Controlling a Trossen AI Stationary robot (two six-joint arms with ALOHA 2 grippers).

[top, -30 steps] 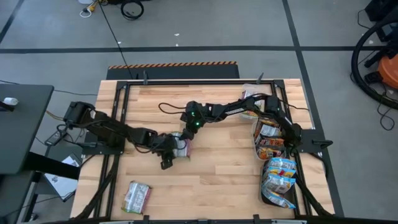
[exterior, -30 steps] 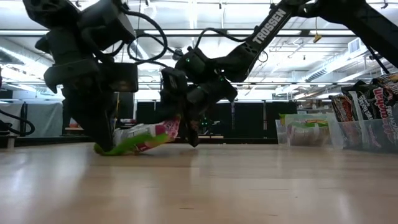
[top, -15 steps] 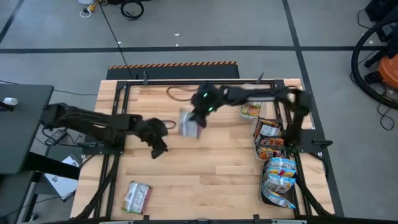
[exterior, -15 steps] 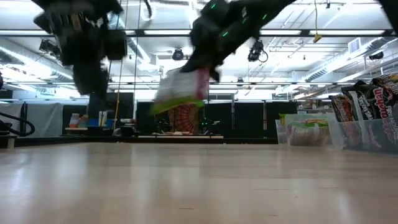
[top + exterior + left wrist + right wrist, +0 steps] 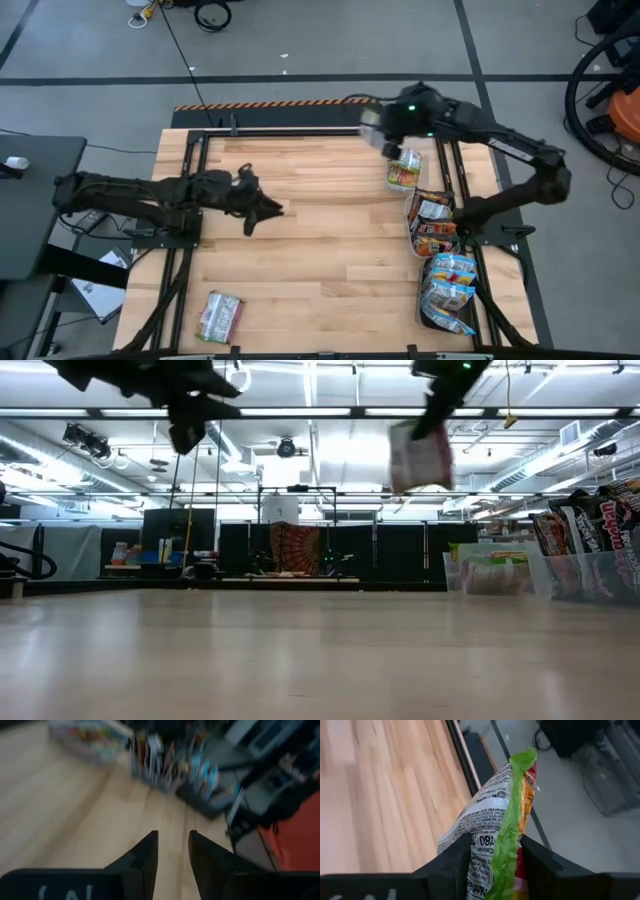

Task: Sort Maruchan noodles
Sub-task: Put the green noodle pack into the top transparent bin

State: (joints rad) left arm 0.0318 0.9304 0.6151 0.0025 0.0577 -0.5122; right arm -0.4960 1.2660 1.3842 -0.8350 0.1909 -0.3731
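Starting at the left of the high view, I see a single silver-green packet (image 5: pixel 220 316) lying flat on the table (image 5: pixel 330 250) near its front left corner, well apart from everything else. My left claw (image 5: pixel 277 209) hangs over the left half of the table, arm stretched out from the left edge; in its wrist view the two fingers (image 5: pixel 145 857) stand slightly apart with bare wood showing between them, so it carries nothing. In the low view it sits high, clear of the surface.

Moving right, my right claw (image 5: pixel 372 122) is raised above the table's far edge, clamped on a green-edged noodle packet (image 5: pixel 495 840) that I can see pinched between both fingers in the wrist view; the low view shows that packet (image 5: pixel 420 457) hanging well off the wood. Just beside it, a clear tray (image 5: pixel 404 172) holds silver-green packets. Along the right edge, further trays hold dark brown-red packets (image 5: pixel 434 225) and then pale blue packets (image 5: pixel 450 285) nearest the front.
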